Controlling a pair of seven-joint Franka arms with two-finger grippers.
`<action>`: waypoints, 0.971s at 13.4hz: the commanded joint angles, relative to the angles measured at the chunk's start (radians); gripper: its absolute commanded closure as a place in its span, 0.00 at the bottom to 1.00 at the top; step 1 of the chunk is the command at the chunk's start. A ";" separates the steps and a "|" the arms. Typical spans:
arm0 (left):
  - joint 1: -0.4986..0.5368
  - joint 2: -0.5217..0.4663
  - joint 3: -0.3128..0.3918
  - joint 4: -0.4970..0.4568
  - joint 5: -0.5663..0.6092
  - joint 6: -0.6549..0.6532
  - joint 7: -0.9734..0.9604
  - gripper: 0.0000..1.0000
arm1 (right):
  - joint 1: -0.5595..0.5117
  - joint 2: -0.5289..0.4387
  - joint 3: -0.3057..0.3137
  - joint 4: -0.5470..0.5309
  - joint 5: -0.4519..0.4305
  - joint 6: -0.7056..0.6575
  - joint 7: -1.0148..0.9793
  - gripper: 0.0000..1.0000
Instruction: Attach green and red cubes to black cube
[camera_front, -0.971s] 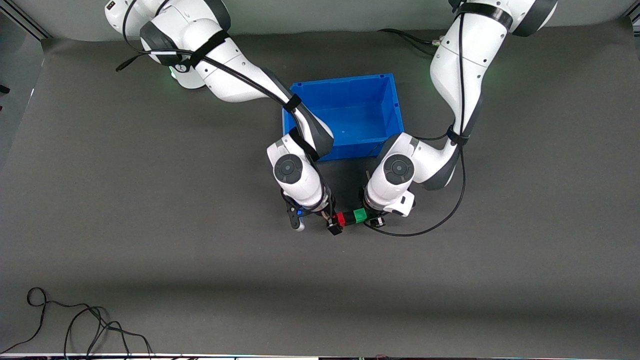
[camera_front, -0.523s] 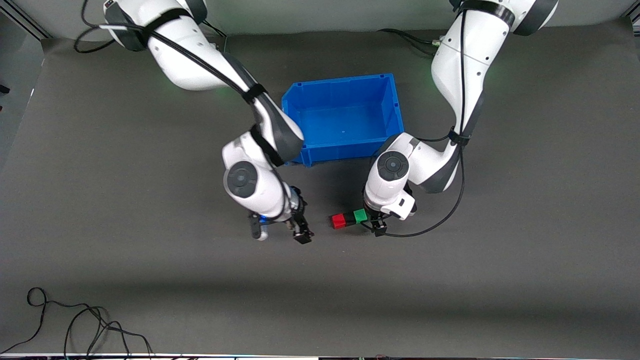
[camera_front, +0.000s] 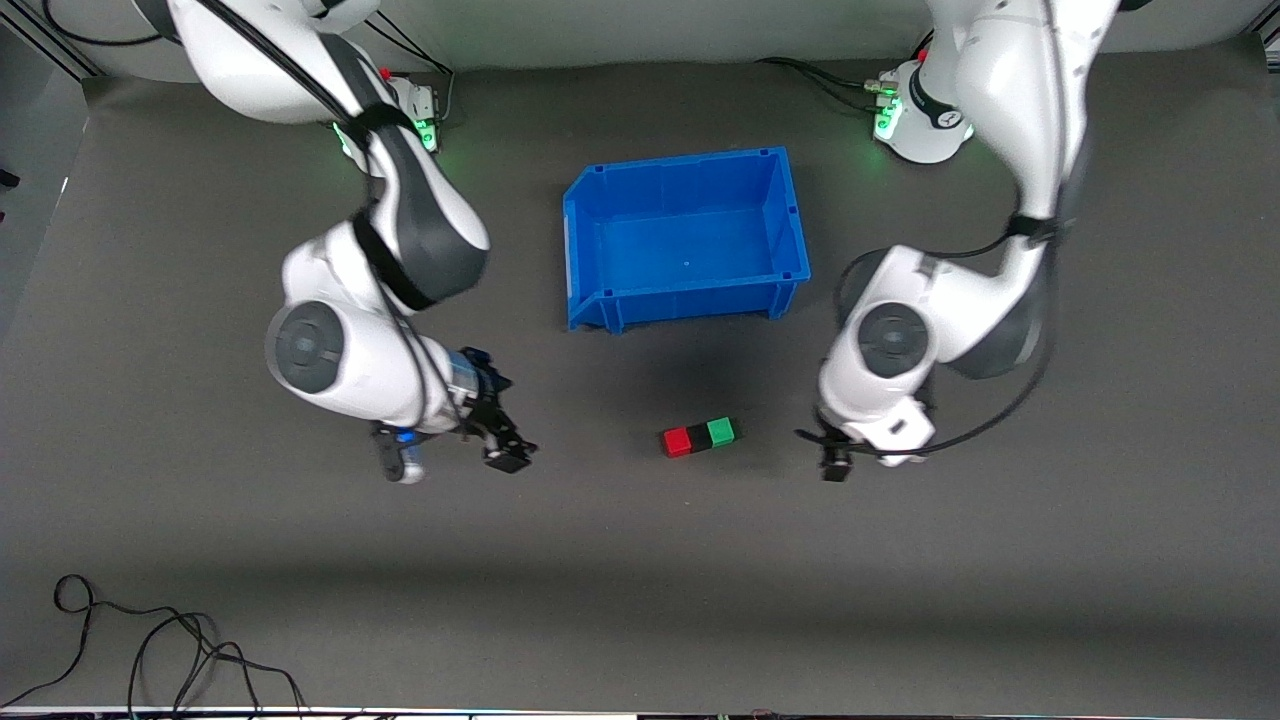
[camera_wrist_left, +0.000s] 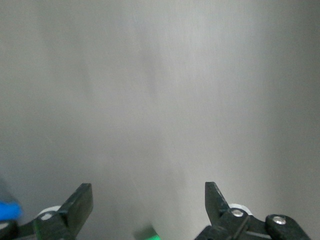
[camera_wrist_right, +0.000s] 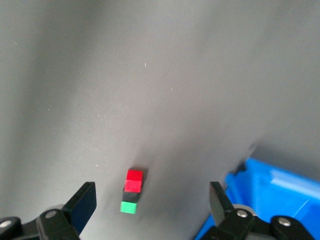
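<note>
From my remote seat, the biggest thing on screen is the grey mat (camera_front: 640, 560) covering the whole table, with the two white arms reaching in from the top. Next down in size is the blue bin (camera_front: 686, 238), sitting empty in the middle between the arms' bases.

The right gripper (camera_front: 455, 455) hangs over bare mat toward the right arm's end of the table, jaws spread wide with nothing in them. In its wrist view I can see the gap between the fingers (camera_wrist_right: 82, 202) and the cube row past them. The left gripper (camera_front: 835, 462) is over the mat toward the left arm's end, well apart from the cubes, jaws also standing wide apart and empty.

Smallest stuff: the three cubes sit in one tight row on the mat, nearer the front camera than the bin. Red cube (camera_front: 677, 442) is at the right arm's end of the row, black cube (camera_front: 699, 437) in the middle touching both, green cube (camera_front: 721, 431) at the left arm's end.

There's also a loose black cable (camera_front: 150, 640) lying at the mat's near edge.
</note>
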 joint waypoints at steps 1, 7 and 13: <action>0.083 -0.082 -0.012 -0.043 -0.035 -0.066 0.185 0.00 | 0.010 -0.197 -0.055 -0.206 -0.010 0.001 -0.198 0.00; 0.290 -0.242 -0.006 -0.047 -0.127 -0.351 0.815 0.00 | -0.133 -0.358 -0.080 -0.223 -0.142 -0.209 -0.657 0.00; 0.334 -0.302 -0.003 -0.049 -0.075 -0.370 0.969 0.00 | -0.411 -0.480 0.095 -0.219 -0.318 -0.309 -1.114 0.00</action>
